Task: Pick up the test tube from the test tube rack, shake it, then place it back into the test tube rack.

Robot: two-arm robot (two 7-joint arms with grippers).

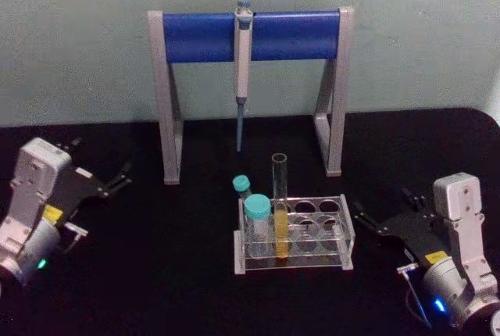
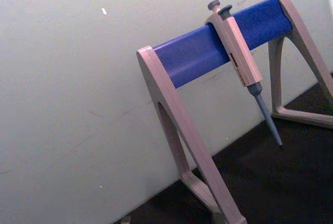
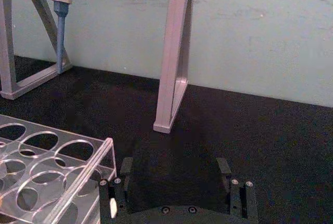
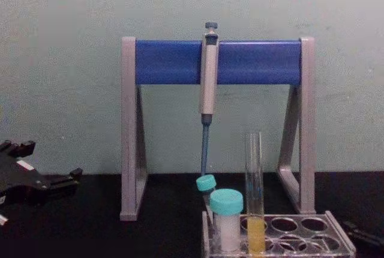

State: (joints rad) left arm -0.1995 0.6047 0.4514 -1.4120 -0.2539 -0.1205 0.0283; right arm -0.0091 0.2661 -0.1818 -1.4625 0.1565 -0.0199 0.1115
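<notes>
Black matting covers the table in front of a pale green wall, and nothing on it looks disturbed. Standing upright in the test tube rack, in a hole near its left end, is the test tube, its yellow-orange liquid sitting in the lower part and its open mouth well above the rack's top plate. Just beside it on the left are two teal-capped tubes, one in the rack and one apparently behind it, though the head view leaves that a little unclear. Behind the rack stands the pipette stand, with a pipette hanging from its blue bar.

Off to the left of the table, well apart from the rack, rests the left gripper; its dark fingers seem spread, but I cannot tell for sure. On the other side, the right gripper sits near the rack's right end, its fingers standing wide apart with nothing between them and the rack's corner close by in the right wrist view.

By my judgement the task has not started: the tube is untouched in its hole, so lifting, shaking and returning it all remain to be done
</notes>
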